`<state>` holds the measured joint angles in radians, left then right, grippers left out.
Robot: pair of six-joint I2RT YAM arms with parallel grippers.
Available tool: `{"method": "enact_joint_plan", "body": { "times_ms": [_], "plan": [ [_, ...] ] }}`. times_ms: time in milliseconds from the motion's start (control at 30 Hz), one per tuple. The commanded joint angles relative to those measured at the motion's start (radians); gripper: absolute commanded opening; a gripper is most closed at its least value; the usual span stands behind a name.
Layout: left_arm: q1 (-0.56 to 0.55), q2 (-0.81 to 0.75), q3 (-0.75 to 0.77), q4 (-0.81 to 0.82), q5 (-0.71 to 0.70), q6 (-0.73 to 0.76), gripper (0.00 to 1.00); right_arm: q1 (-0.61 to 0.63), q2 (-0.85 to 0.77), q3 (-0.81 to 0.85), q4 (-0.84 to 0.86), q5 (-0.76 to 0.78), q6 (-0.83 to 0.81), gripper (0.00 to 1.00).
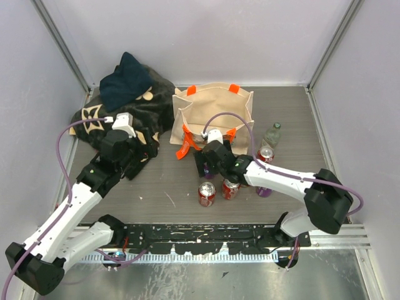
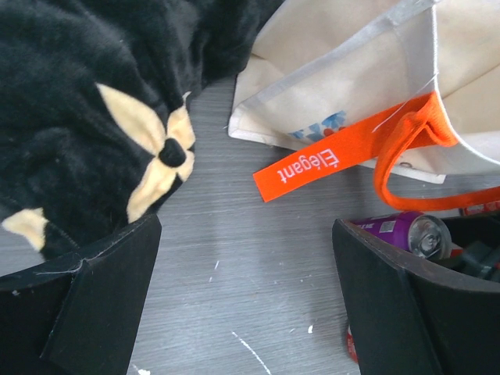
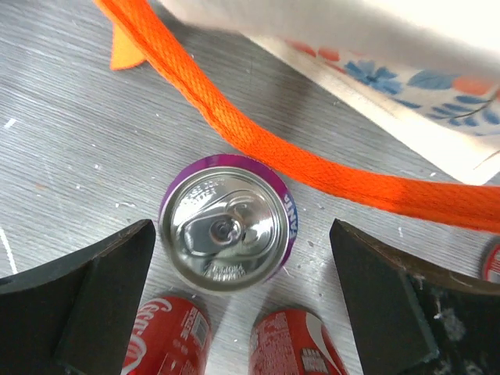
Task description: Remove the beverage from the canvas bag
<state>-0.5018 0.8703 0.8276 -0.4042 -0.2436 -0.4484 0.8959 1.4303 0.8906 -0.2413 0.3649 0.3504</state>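
Observation:
The beige canvas bag point(image 1: 215, 106) with orange handles stands open at the back middle; its printed side shows in the right wrist view point(image 3: 406, 78) and the left wrist view point(image 2: 344, 70). A purple Fanta can point(image 3: 226, 225) stands upright on the table just in front of the bag. My right gripper point(image 3: 241, 234) is open, with one finger on each side of the can and not touching it; in the top view it point(image 1: 206, 167) sits low by the bag's front. My left gripper point(image 2: 244, 234) is open and empty over bare table, beside the blanket point(image 1: 132, 156).
Two red cola cans point(image 1: 206, 194) point(image 1: 230, 187) stand just before the right gripper. Another red can point(image 1: 265, 154), a purple can point(image 1: 263, 190) and a clear bottle point(image 1: 270, 134) stand right of the bag. A dark floral blanket point(image 1: 125, 106) lies at the back left. An orange strap point(image 3: 312, 168) trails on the table.

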Motion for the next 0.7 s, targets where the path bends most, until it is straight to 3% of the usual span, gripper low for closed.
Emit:
{"method": "enact_joint_plan", "body": {
  "times_ms": [0, 267, 433, 667],
  "plan": [
    [0.004, -0.039, 0.017, -0.087, -0.037, 0.025, 0.98, 0.025, -0.134, 0.125, -0.084, 0.094, -0.01, 1.0],
    [0.004, -0.061, 0.049, -0.129, -0.085, 0.076, 0.98, -0.037, -0.382, 0.199, -0.223, 0.245, -0.041, 1.0],
    [0.004, -0.038, 0.055, -0.117, -0.11, 0.079, 0.98, -0.394, -0.469, 0.212, -0.227, 0.146, -0.103, 1.0],
    [0.005, -0.002, 0.069, -0.098, -0.132, 0.085, 0.98, -0.936, -0.347, 0.314, -0.209, -0.103, -0.148, 1.0]
  ]
}}
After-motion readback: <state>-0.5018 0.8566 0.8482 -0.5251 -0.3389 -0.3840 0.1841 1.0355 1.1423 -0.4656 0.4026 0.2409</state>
